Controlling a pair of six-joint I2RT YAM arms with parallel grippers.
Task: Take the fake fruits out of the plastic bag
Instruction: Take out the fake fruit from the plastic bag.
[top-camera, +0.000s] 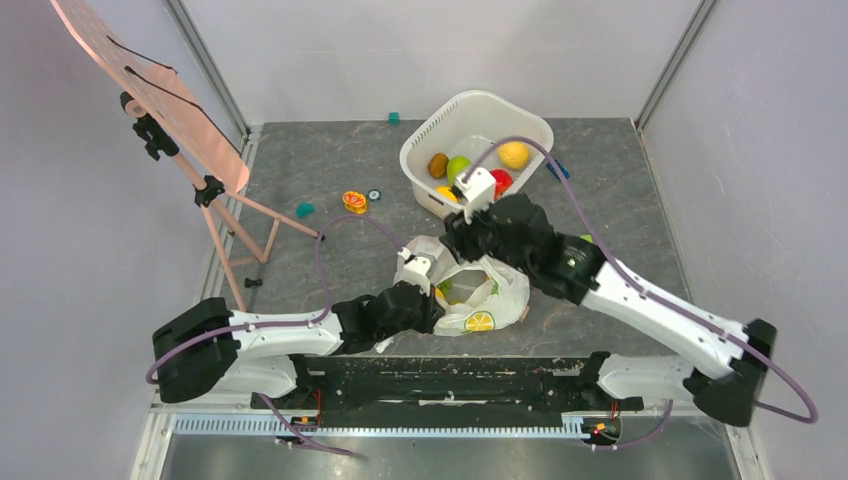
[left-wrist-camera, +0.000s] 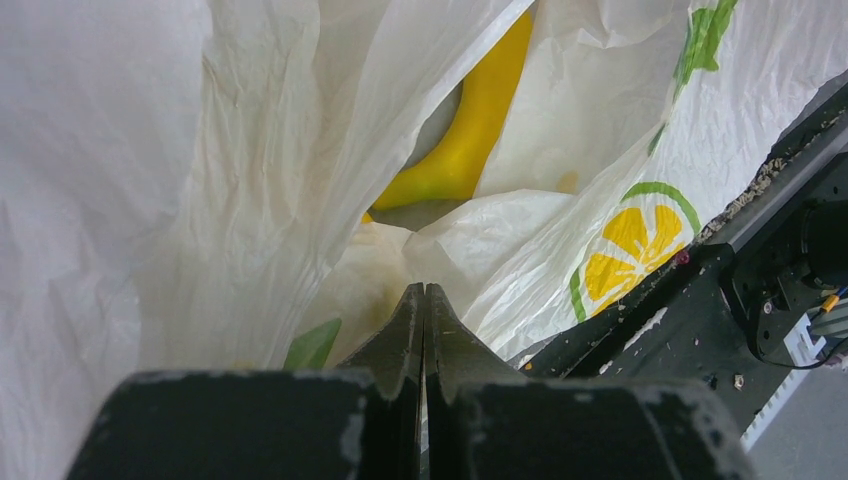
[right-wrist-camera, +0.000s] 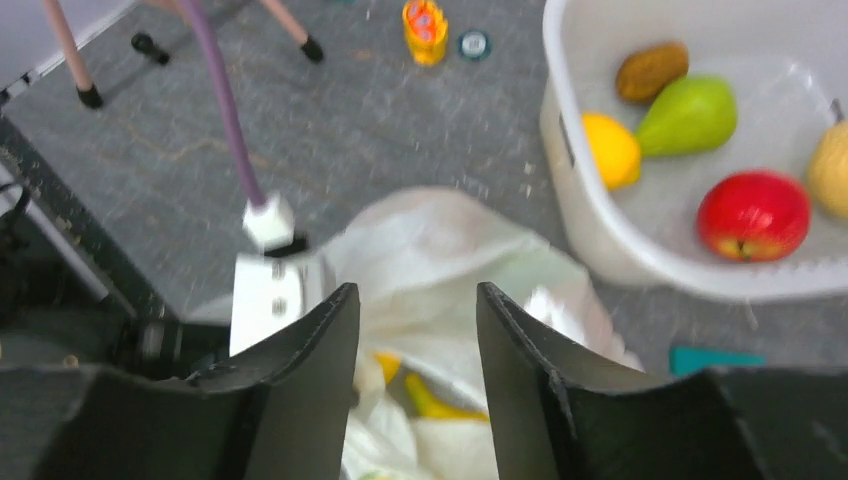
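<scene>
The plastic bag (top-camera: 490, 295) lies crumpled near the table's front edge, its mouth open. My left gripper (top-camera: 435, 300) is shut on a fold of the bag's rim (left-wrist-camera: 300, 200); the jaws (left-wrist-camera: 424, 292) are pressed together with film between them. A yellow banana (left-wrist-camera: 470, 130) lies inside the bag and also shows in the right wrist view (right-wrist-camera: 430, 400). My right gripper (top-camera: 455, 243) is moving high above the bag's far side, open and empty (right-wrist-camera: 415, 292). A red apple (right-wrist-camera: 752, 215) lies in the white tub (top-camera: 520, 118).
The tub also holds a green pear (right-wrist-camera: 690, 115), a lemon (right-wrist-camera: 612, 150), a brown fruit (right-wrist-camera: 650, 70) and a pale yellow fruit (top-camera: 514, 155). An orange toy (top-camera: 354, 202) and teal blocks (top-camera: 305, 210) lie to the left. A pink easel (top-camera: 160, 100) stands far left.
</scene>
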